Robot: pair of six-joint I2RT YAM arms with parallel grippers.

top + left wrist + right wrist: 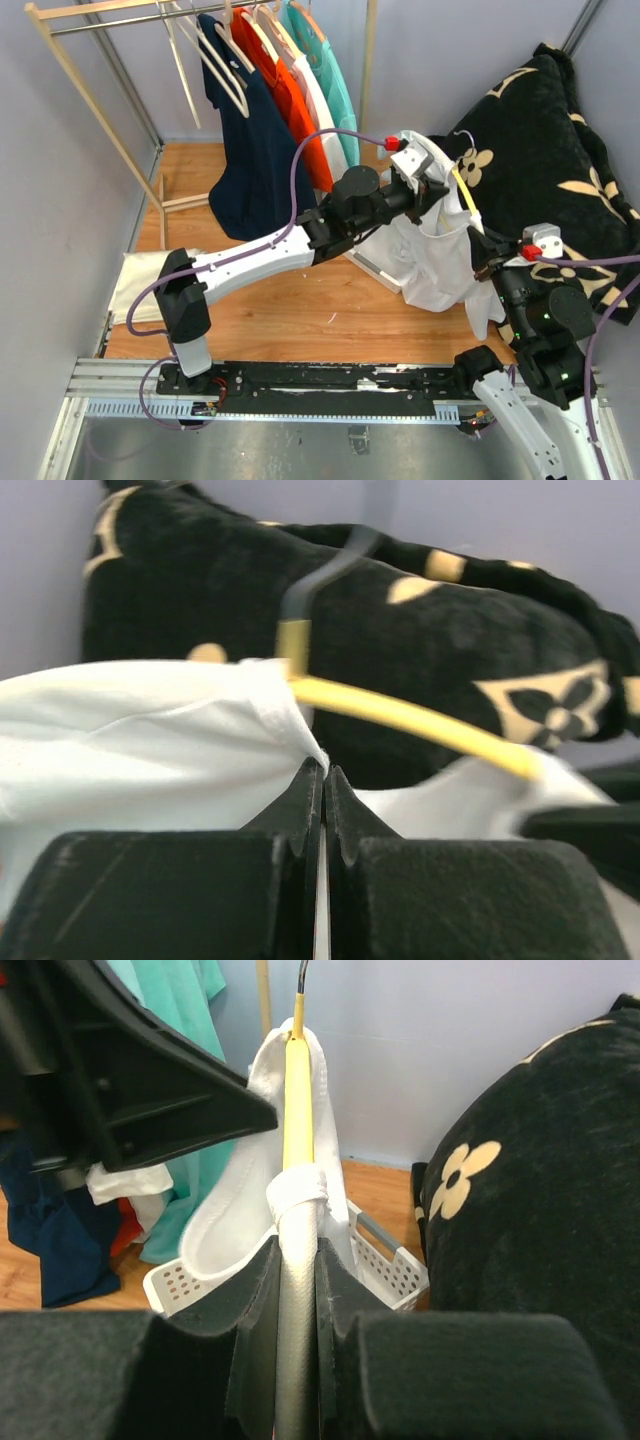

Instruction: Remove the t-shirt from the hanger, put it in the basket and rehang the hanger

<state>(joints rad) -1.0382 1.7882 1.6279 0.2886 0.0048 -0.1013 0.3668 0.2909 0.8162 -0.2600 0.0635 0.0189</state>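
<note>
2 grips set: left gripper point(322, 772) pinched shut on t-shirt point(437, 268) cloth at the neck, right gripper point(297, 1260) clamped round hanger point(298, 1090), stretching toward 12 o'clock from it. Probably calls for drawing cloth toward 9 o'clock.

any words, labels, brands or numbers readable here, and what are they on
None can be read.
The blanket bears only tan flower shapes, no letters.
The t-shirt, hanger, rack shirts and basket show no print or label.
</note>
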